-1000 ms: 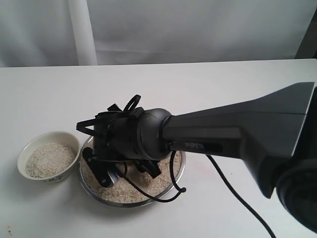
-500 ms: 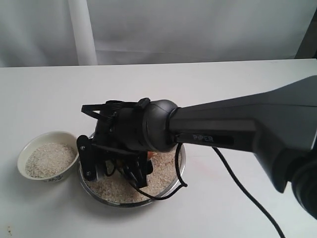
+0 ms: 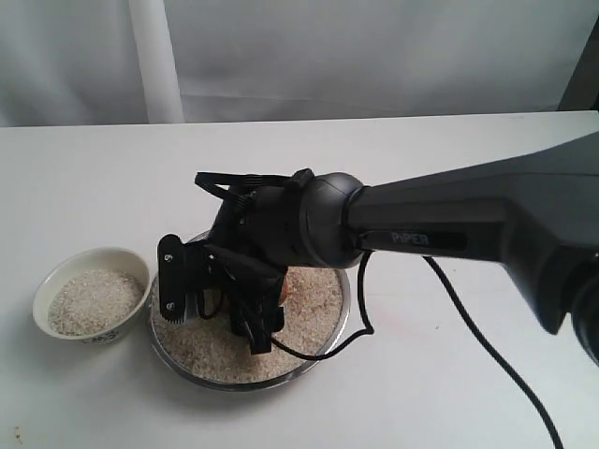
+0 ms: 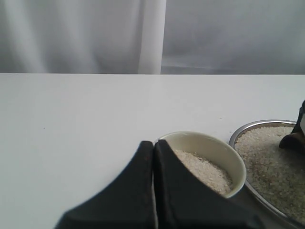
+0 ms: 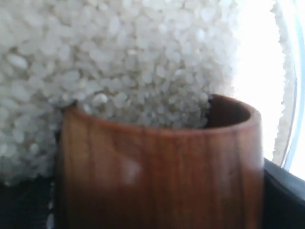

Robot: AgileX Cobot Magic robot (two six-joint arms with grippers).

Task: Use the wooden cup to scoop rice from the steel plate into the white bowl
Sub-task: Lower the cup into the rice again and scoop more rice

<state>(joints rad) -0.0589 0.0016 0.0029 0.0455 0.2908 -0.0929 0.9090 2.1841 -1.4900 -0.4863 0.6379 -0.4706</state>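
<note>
While the right pincer [image 3: 213, 307] pinches the cup [image 5: 159, 162], mouth sunk in rice [image 5: 119, 57] on the plate [image 4: 257, 123], the left pincer [image 4: 153, 145], pressed together, has the bowl [image 4: 205, 140] just ahead.

The cup [image 5: 162, 167] is smooth reddish-brown wood with visible grain and a soft sheen. The rice [image 5: 119, 57] is matt and grainy, the plate [image 4: 237, 133] is shiny silver metal, and the bowl [image 4: 205, 137] is smooth cream ceramic.
</note>
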